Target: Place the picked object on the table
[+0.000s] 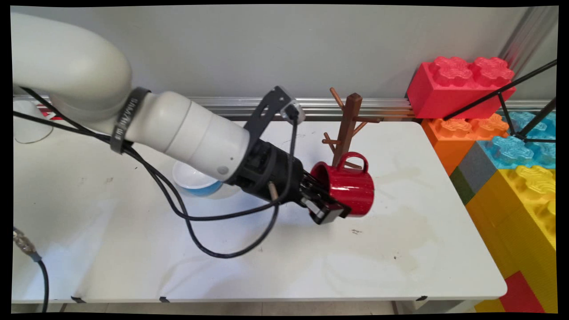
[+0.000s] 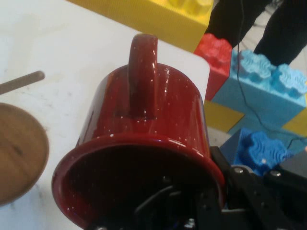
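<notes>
Fingers (image 1: 328, 205) clamped on rim of red mug (image 1: 349, 184), one inside mouth, one outside. Mug tipped sideways, above tabletop (image 1: 400, 249), handle up. Wooden mug tree (image 1: 346, 129) just behind; white-blue bowl (image 1: 195, 180) behind wrist.

One red mug (image 1: 349, 186), one wooden mug tree (image 1: 347, 129), one bowl (image 1: 195, 181), several giant toy bricks (image 1: 460, 86).

Glossy red mug (image 1: 349, 186) with faint white speckles, brown wooden rack (image 1: 348, 129), white-and-blue bowl (image 1: 195, 181), white bench (image 1: 266, 258), red, orange, blue, yellow blocks (image 1: 511, 146), black jaws
</notes>
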Available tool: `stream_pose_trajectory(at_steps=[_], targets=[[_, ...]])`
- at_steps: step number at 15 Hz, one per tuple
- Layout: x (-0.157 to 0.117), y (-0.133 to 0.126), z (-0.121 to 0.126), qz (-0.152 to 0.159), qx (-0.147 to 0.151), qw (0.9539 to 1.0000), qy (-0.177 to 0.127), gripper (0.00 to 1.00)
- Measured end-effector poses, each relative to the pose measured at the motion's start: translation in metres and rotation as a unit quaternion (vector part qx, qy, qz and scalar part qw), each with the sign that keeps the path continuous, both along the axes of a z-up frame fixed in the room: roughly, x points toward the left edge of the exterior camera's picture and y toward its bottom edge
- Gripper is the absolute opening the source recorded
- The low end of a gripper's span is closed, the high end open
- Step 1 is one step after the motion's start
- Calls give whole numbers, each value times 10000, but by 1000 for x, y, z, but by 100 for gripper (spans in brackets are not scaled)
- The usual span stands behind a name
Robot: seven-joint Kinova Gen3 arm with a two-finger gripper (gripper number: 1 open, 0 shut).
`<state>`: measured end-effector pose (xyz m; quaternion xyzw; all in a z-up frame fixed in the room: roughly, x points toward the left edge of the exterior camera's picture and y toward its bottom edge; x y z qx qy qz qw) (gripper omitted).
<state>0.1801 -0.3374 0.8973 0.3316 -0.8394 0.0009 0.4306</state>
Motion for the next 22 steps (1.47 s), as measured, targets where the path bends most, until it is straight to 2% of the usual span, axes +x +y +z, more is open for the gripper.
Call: stream_pose_trajectory(at_steps=[7,12,16,20,22], targets=[[24,-5,11,-297,-97,9981,-530,0],[33,-11,21,-486,-74,9932,-1051,0],[36,-15,27,-663,46,9855,-1564,0],[35,-16,31,-818,192,9745,-2081,0],[30,-19,32,-913,252,9668,-2375,0]])
